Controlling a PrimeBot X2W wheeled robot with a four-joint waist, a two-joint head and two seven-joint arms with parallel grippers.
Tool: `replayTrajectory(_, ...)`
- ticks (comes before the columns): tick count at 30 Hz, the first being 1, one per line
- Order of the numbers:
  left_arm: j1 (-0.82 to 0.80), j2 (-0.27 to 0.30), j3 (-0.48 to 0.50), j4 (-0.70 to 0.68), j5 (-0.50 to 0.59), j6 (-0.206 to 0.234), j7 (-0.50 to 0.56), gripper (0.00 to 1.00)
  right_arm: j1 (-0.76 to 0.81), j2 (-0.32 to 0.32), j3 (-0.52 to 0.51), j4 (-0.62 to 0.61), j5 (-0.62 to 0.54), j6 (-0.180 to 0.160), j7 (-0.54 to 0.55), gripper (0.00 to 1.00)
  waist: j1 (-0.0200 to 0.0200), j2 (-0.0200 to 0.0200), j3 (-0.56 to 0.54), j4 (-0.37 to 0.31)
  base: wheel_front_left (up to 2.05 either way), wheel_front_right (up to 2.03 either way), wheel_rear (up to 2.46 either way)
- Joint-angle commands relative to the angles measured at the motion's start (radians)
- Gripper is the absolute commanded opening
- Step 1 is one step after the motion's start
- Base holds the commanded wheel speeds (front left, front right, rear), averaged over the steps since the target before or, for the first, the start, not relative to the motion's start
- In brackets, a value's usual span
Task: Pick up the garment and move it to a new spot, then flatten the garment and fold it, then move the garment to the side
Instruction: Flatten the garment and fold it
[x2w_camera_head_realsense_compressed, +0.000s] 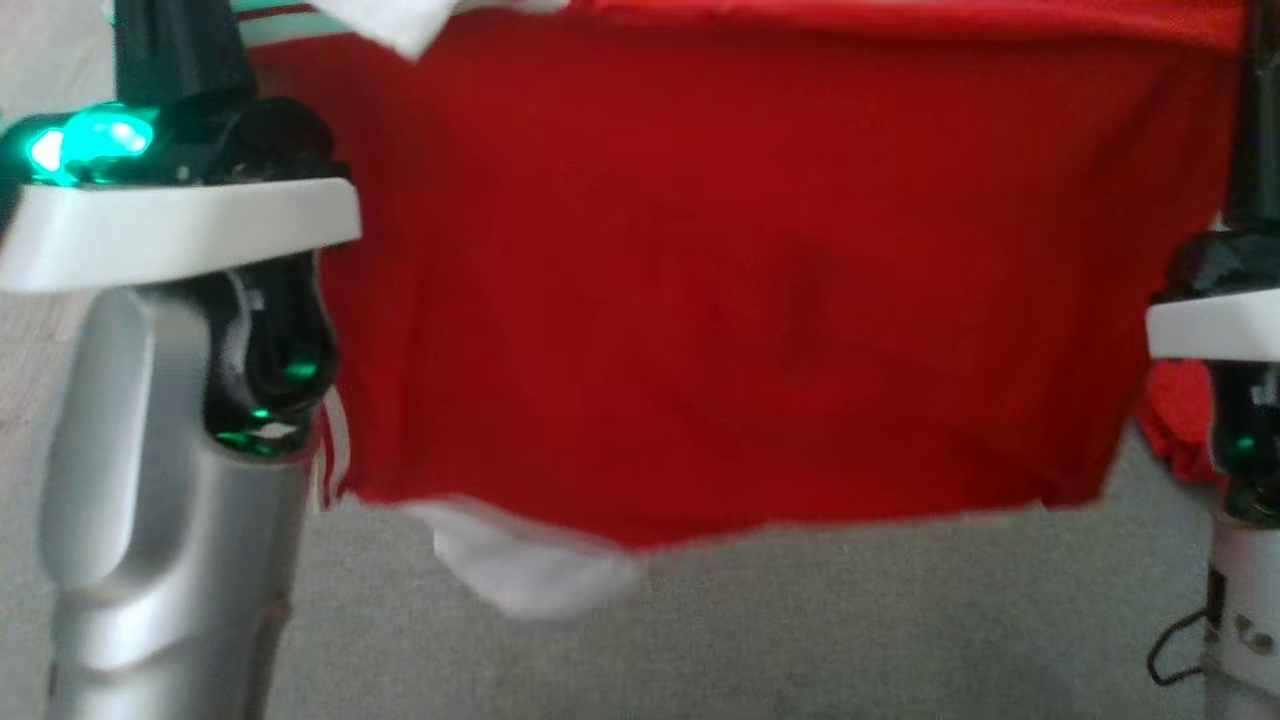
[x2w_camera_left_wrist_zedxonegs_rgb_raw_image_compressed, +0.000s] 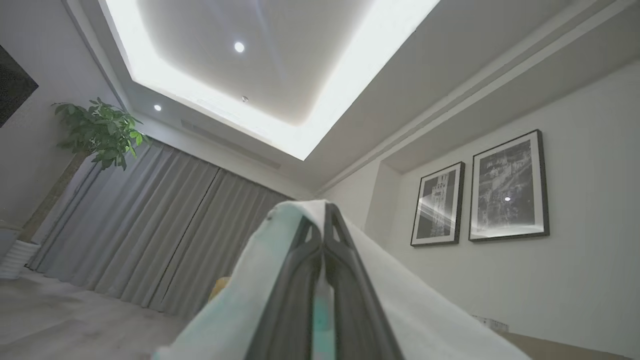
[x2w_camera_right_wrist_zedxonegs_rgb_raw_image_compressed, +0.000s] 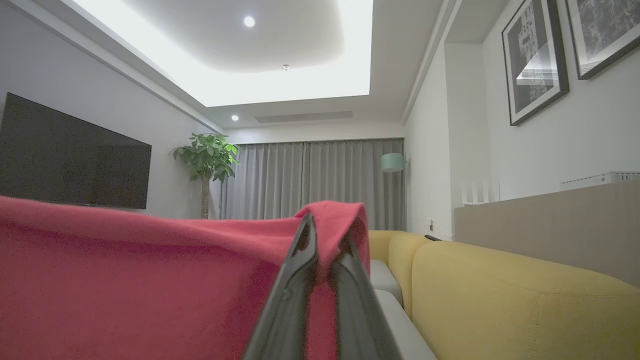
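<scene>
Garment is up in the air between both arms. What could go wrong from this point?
1. The left jaws pinch a pale fold of the garment at their tips; it might slip and drop that side.
2. A white flap droops below the uneven hem, so it may land creased on the grey surface.
3. The yellow sofa sits near the right jaws; cloth could drag on it.

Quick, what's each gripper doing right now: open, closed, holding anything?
Left gripper: closed on the garment, at a white and pale-green edge.
Right gripper: closed on the garment's red fabric.
</scene>
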Motion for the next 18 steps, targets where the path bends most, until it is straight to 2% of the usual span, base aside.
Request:
replayTrajectory(1,-0.035,0.045,0.04,-0.035,0.011,0.007,0.021,0.0,-0.014,0.003,0.012,-0.042,-0.004,-0.001,0.02,0.0,0.0001,-0.0001,0.009,-0.001,0.0,0.0,0.0)
replayTrajectory(2,-0.034,0.071,0.034,-0.04,0.017,0.019,0.072,0.0,-0.013,0.001,0.007,-0.064,-0.013,-0.001,0.059,0.0,0.0001,-0.0001,0.025,-0.003,0.0,0.0,0.0)
replayTrajectory(4,-0.038,0.085,0.029,-0.033,0.021,0.02,0.097,0.0,-0.016,-0.004,0.008,-0.066,-0.019,-0.001,0.078,0.0,0.0001,-0.0001,0.036,-0.004,0.0,0.0,0.0)
replayTrajectory(7,-0.095,0.125,0.036,0.06,0.008,0.014,0.164,0.0,-0.085,-0.008,0.024,-0.02,0.01,-0.001,0.14,0.0,0.0001,-0.0001,0.114,-0.016,0.0,0.0,0.0)
replayTrajectory(8,-0.125,0.133,0.046,0.096,0.0,0.012,0.175,0.0,-0.123,-0.031,0.036,0.007,0.001,-0.001,0.151,0.0,0.0001,-0.0001,0.145,-0.021,0.0,0.0,0.0)
replayTrajectory(14,-0.415,0.217,0.032,0.369,0.09,-0.037,0.158,0.0,-0.471,-0.12,0.101,0.304,-0.021,-0.001,0.107,0.0,0.0001,-0.0001,0.344,-0.028,0.0,0.0,0.0)
replayTrajectory(18,-0.627,0.215,0.023,0.564,0.141,-0.054,0.074,0.0,-0.729,-0.122,0.107,0.547,-0.019,-0.001,0.008,0.0,0.0001,-0.0001,0.424,-0.008,0.0,0.0,0.0)
